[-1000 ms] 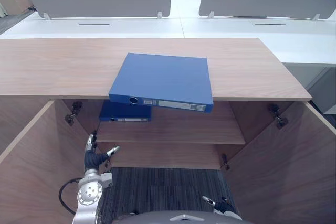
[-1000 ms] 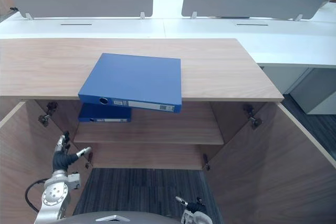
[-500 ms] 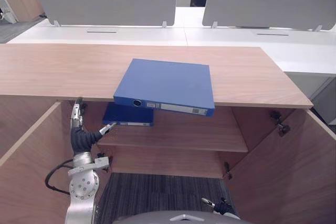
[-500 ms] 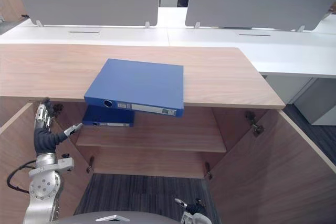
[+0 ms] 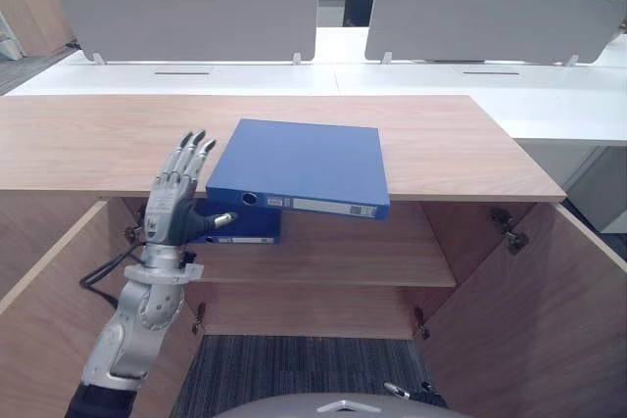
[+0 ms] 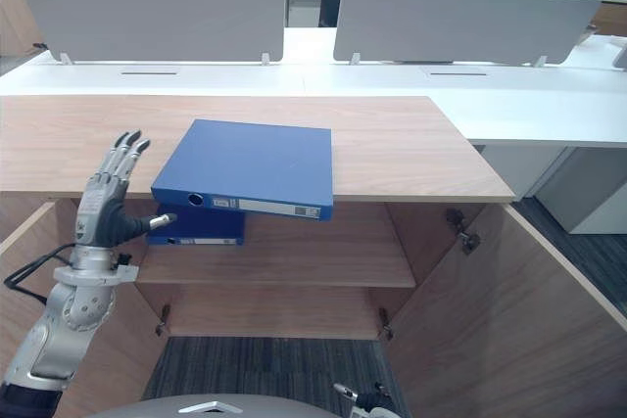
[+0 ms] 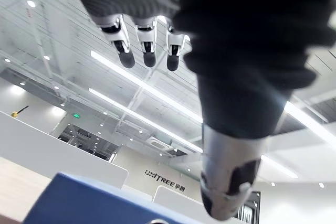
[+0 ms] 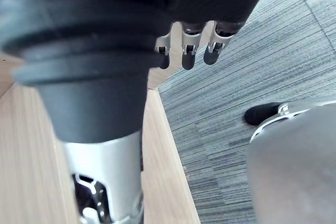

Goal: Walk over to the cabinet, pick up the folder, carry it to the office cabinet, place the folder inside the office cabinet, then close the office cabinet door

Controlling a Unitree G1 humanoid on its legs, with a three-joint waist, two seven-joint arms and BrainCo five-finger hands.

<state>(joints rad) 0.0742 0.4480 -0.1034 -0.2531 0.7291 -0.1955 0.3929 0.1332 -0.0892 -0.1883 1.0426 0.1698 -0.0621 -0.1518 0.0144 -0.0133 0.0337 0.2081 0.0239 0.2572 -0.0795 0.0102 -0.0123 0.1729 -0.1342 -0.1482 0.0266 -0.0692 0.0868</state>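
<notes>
Your left hand [image 5: 174, 205] is held up at centre left of the head views, fingers straight and spread, holding nothing. Its thumb points at the near left corner of the blue folder [image 5: 300, 162], and you cannot tell whether it touches. The folder lies flat mid-frame on top of the wooden cabinet [image 5: 88, 139], spine overhanging the front edge. A second folder [image 5: 245, 230] sits on the shelf [image 5: 343, 261] below. The left door [image 5: 44, 320] and right door [image 5: 529, 330] stand open. Your right hand [image 8: 184, 51] hangs relaxed and empty over grey carpet [image 8: 252, 66].
</notes>
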